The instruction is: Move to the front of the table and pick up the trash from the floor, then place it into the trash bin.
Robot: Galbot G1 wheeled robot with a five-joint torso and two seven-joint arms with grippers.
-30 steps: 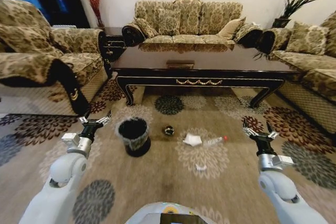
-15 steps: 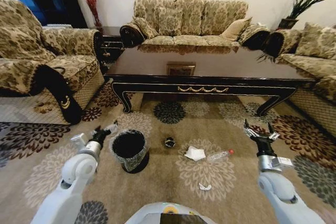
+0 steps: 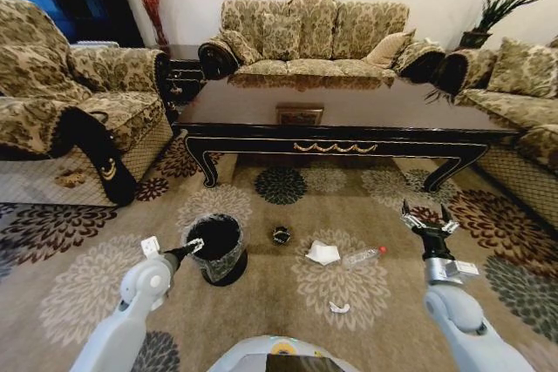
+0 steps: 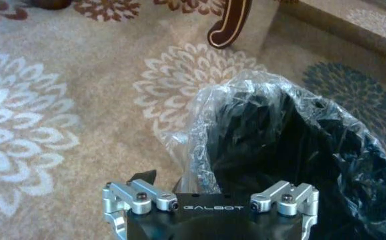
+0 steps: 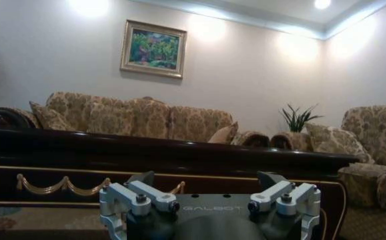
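A: What has moved since a second ago?

B: The head camera has come nearer the table (image 3: 349, 138), and the left gripper (image 3: 193, 246) has swung in from beside the trash bin (image 3: 218, 248) to its near rim. It is open.

A: And the right one?

B: The right gripper (image 3: 426, 222) hangs raised over the floor (image 3: 78, 285), fingers spread, holding nothing.

A: Which way does the trash lie?

B: Between the two arms. The bottle (image 3: 364, 257) is nearer the right gripper, inward of it; its long axis runs crosswise, red cap toward that arm.

A: Count them.

B: Four pieces: one bottle, one crumpled paper (image 3: 323, 253), one dark round piece (image 3: 281, 235), one white scrap (image 3: 338, 307). One bin.
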